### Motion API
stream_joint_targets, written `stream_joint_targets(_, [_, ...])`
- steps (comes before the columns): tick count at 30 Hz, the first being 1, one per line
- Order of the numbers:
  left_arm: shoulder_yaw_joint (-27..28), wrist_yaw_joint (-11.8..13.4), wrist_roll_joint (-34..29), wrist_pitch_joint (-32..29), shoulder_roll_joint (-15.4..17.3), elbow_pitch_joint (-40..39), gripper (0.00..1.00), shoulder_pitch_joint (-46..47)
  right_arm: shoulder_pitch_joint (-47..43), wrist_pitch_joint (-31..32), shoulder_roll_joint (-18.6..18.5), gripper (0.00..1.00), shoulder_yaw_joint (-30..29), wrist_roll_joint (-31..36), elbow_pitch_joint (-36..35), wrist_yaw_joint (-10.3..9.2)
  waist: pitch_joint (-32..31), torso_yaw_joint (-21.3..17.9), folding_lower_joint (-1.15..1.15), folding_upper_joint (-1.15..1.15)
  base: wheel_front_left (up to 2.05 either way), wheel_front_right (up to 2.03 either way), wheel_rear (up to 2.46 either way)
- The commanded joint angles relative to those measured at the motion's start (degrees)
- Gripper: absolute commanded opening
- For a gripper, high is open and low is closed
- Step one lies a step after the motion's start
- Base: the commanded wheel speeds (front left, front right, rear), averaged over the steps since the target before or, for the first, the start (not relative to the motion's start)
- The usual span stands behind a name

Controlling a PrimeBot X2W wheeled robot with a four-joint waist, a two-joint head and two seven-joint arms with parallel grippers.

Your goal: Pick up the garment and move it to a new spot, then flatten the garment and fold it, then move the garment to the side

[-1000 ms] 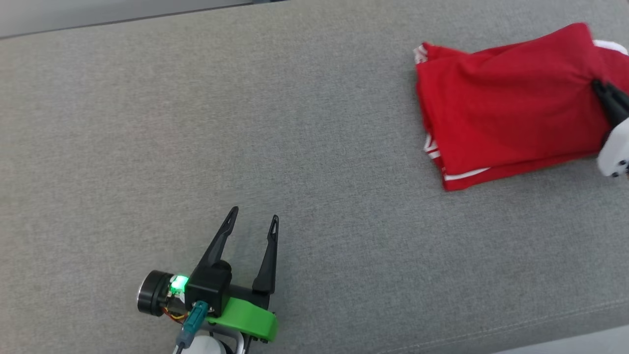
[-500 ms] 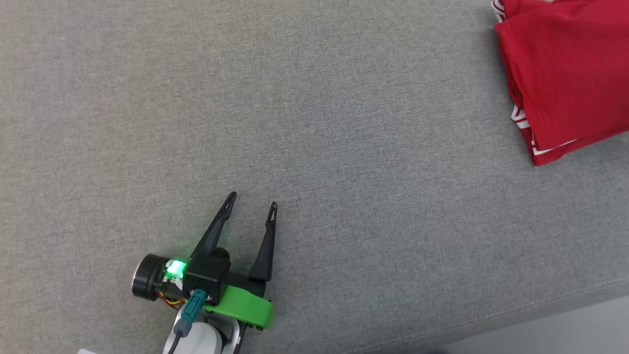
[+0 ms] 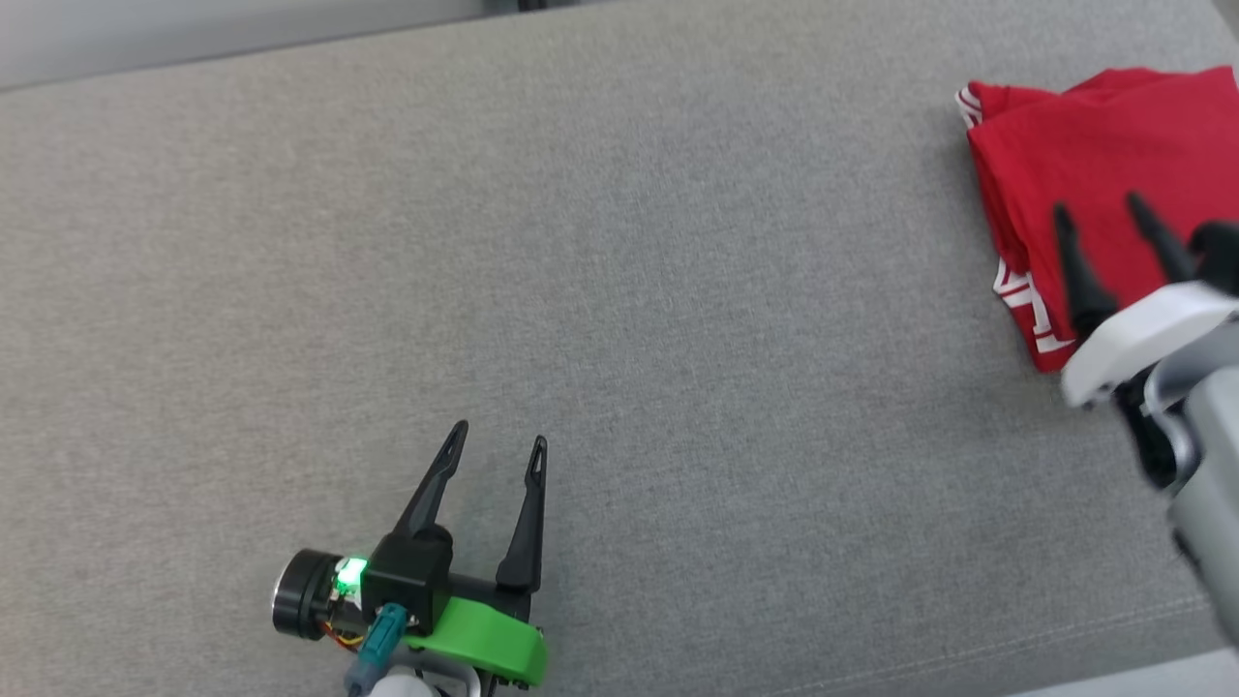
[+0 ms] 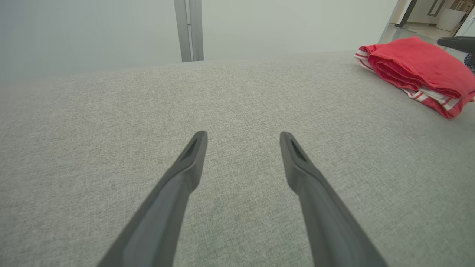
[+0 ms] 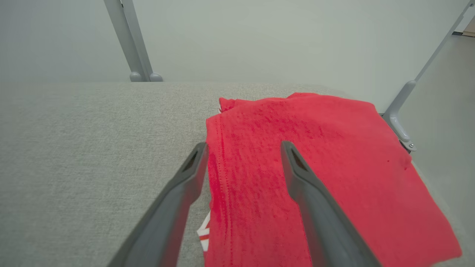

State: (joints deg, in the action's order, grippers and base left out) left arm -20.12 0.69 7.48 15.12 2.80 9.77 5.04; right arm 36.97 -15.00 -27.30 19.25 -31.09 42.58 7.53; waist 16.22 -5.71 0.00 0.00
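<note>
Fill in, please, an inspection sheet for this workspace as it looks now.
Surface: grey cloth-covered top, flat.
Job's things: red garment with white stripes, folded, lying at the far right end of the top.
Clutter: nothing seen.
Pincers: left pincer open, nothing in it, above bare grey cloth; right pincer open, over the garment's near left edge, not gripping it.
Cables: teal plug with its lead and thin orange wires, at the base of the left pincer.
Surroundings: pale wall; grey post behind the top; metal bracket beside the garment.
</note>
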Motion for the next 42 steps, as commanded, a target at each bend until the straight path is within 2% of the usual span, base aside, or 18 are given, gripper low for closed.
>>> stream_joint_targets(1, [-0.01,0.56,0.81,-0.01,0.22,-0.06,1.0,-1.04,-2.86,-0.21,1.44,1.0,-1.26,0.37,-1.62,-0.08,-5.33,2.58,0.0,0.0,0.0,0.0,0.0])
stream_joint_targets(12, [2.68,4.73,5.57,-0.01,0.21,-3.21,1.0,-5.78,-24.75,-0.21,14.77,1.0,-10.97,8.96,-19.75,-0.06,-14.18,5.77,0.0,0.0,0.0,0.0,0.0])
stream_joint_targets(17, [4.82,4.64,4.85,-0.01,0.2,-5.06,1.0,-8.58,-33.0,-0.19,18.34,1.0,-13.01,13.3,-27.91,-0.07,-16.85,6.02,0.0,0.0,0.0,0.0,0.0])
stream_joint_targets(25, [8.21,4.26,4.5,-0.01,0.2,-7.44,1.0,-13.41,-40.46,-0.19,18.79,1.0,-11.55,15.49,-35.53,-0.06,-20.07,5.64,0.0,0.0,0.0,0.0,0.0])
stream_joint_targets(42, [8.76,2.25,2.47,-0.01,0.19,-6.18,1.0,-15.84,-42.96,-0.19,20.17,1.0,-12.02,16.05,-36.14,-0.06,-22.13,6.14,0.0,0.0,0.0,0.0,0.0])
